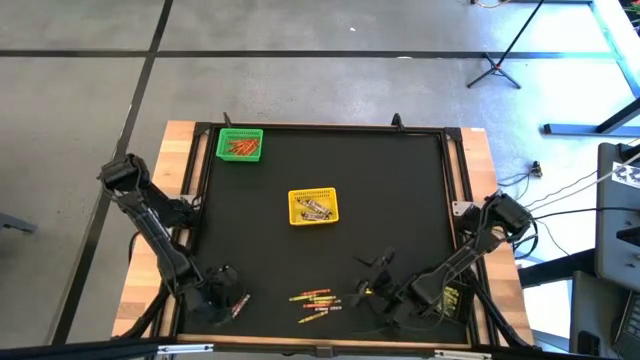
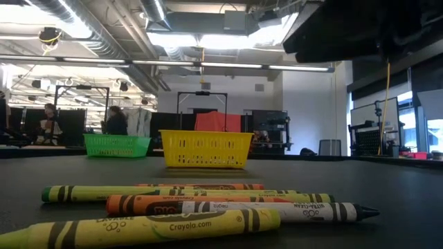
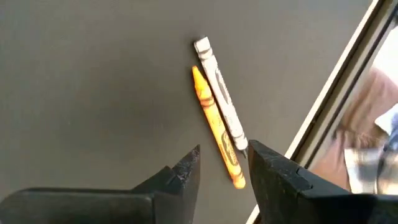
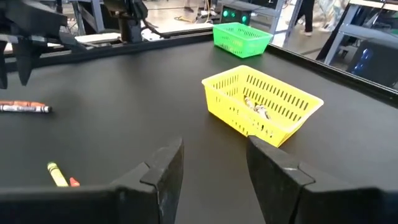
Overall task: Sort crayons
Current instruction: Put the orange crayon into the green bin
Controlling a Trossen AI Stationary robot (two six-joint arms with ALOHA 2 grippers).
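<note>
At the near left corner of the table, the left gripper point(image 3: 224, 168) hangs low over the black mat, its two dark, wedge-shaped fingers point(image 3: 183, 171) parted with nothing between them. Just ahead of their tips lie two crayons side by side and touching: an orange crayon point(image 3: 216, 127) and a white-wrapped crayon point(image 3: 221, 93), both thin paper-wrapped sticks lying flat. The right gripper point(image 4: 211, 168) hovers at the near right part of the mat, its fingers also spread apart and empty, pointing toward the baskets.

Between the two grippers, along the near edge, a loose cluster of crayons point(image 1: 316, 300) lies flat on the mat; from table height about five show, in green, orange, yellow and white wrappers, roughly parallel.

There are two baskets, both rectangular plastic with slotted mesh walls. The yellow basket point(image 1: 313, 206) sits near the middle of the mat and holds a few pale crayons. The green basket point(image 1: 240, 145) stands in the far left corner, well apart, with orange crayons inside; their count cannot be told. The mat point(image 1: 400, 190) is smooth matte black in a wooden table frame.
</note>
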